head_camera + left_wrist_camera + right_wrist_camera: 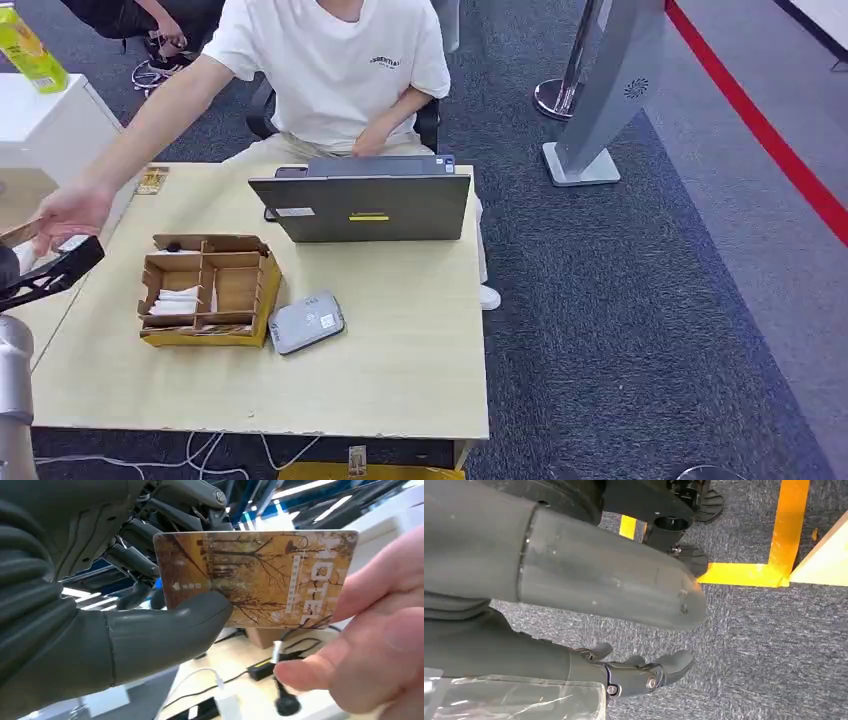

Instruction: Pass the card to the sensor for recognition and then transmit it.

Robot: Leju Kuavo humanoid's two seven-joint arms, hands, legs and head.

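Table (pixel 400 360), light wood, on grey carpet; person in white tee (pixel 335 70) seated at far side behind an open laptop (pixel 365 205). Cardboard tray (pixel 205 290) w/ compartments sits left-centre on the table, white items in one near-left compartment. Grey sensor (pixel 306 322) lies flat just beside the tray's right near corner, touching or nearly so.

L hand (pixel 115 630) at table's left edge, raised off the surface: thick thumb presses the face of the card (pixel 260 575), dark fingers behind it, so card is pinched. Card is brown/orange w/ tree print, held clear of the table, well apart from sensor. Person's hand (pixel 370 645) has reached across and touches the card's opposite end.

R hand (pixel 639 672) hangs over the carpet, fingers loosely curled, apart, holding nothing.
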